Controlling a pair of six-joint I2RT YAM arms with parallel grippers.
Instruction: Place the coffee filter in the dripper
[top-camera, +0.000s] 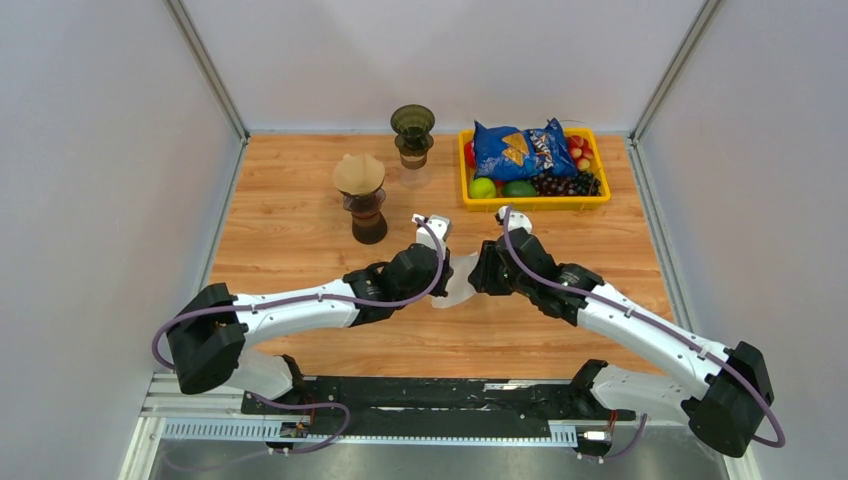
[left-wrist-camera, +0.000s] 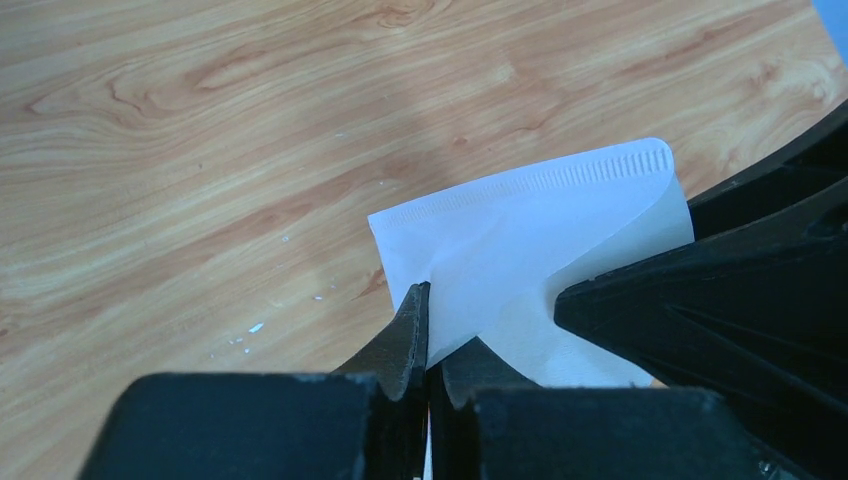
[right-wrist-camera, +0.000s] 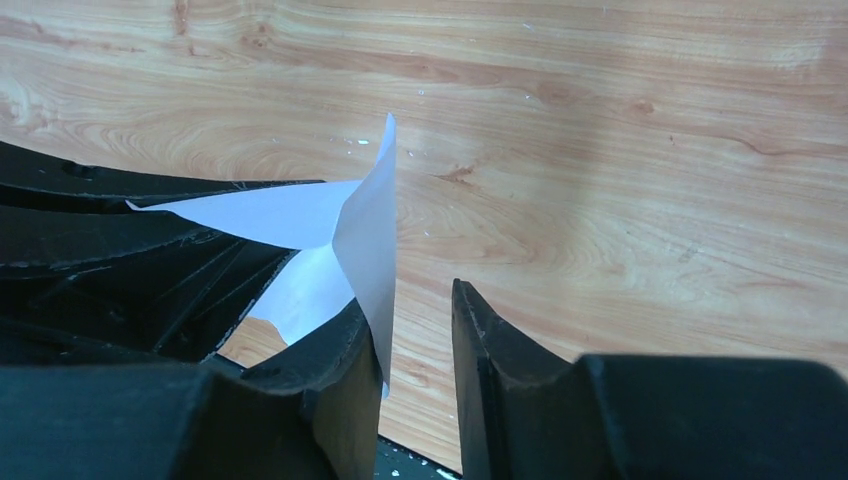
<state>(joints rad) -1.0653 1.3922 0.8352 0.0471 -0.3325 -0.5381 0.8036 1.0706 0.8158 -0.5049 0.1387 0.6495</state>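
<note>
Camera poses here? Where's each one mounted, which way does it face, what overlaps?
Top external: above and behind the bases, facing down at the table; left arm and right arm both show.
Left wrist: on the left arm, facing along the left gripper, shut on the coffee filter.
Right wrist: on the right arm, facing along the right gripper, jaws apart beside the filter.
Shared: all three see the filter and the wood.

Bright, even overhead light leaves only soft shadows on the wooden table (top-camera: 300, 220) in every view. Wood grain is sharp in both wrist views; the coffee filter (left-wrist-camera: 520, 250) looks nearly overexposed.
</note>
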